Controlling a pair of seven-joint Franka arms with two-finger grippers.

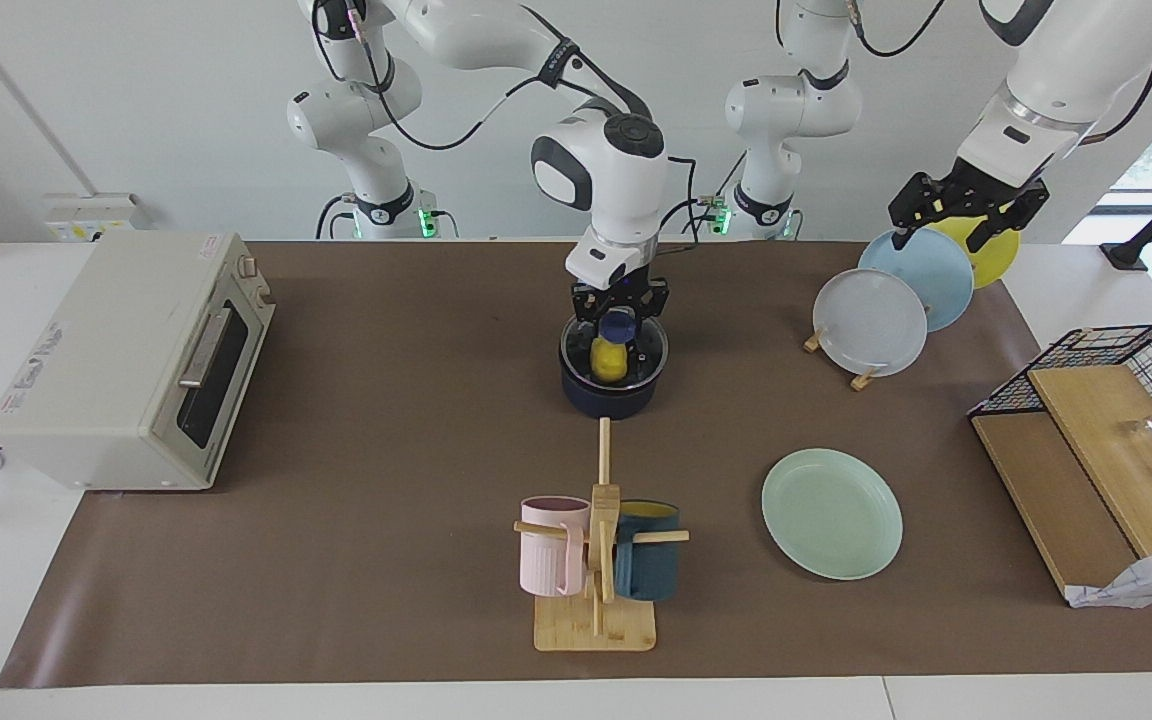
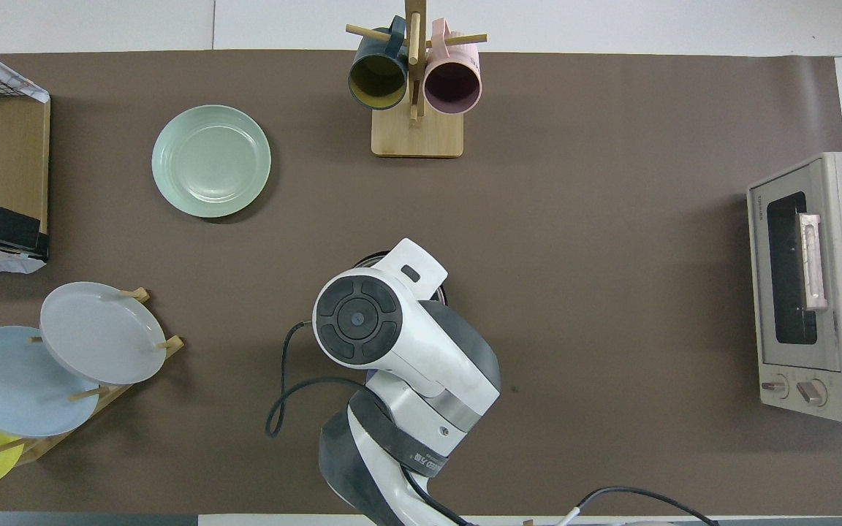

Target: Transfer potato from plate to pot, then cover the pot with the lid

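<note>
Facing view is used for contact. Nearest the robots, the rack of plates (image 1: 896, 290), grey, blue and yellow, is seen at the left arm's end of the table; the left gripper (image 1: 966, 215) is held in the air over its blue and yellow plates, jaws spread wide, nothing held. Mid-table, the pot (image 1: 612, 385) is found with the potato (image 1: 608, 360) inside it, seen through the glass of the lid (image 1: 636, 345), which is seated on the pot's rim. The lid's blue knob is clamped by the right gripper (image 1: 619, 320), jaws closed on it. In the overhead view the pot is almost wholly hidden under the right arm's wrist. Farther out, the mint-green plate (image 2: 210, 161) is seen toward the left arm's end, with nothing on it. The toaster oven (image 2: 816, 285) is placed at the right arm's end. Farthest, the mug tree (image 2: 414, 88) is seen with a pink mug and a dark teal mug hung on it.
</note>
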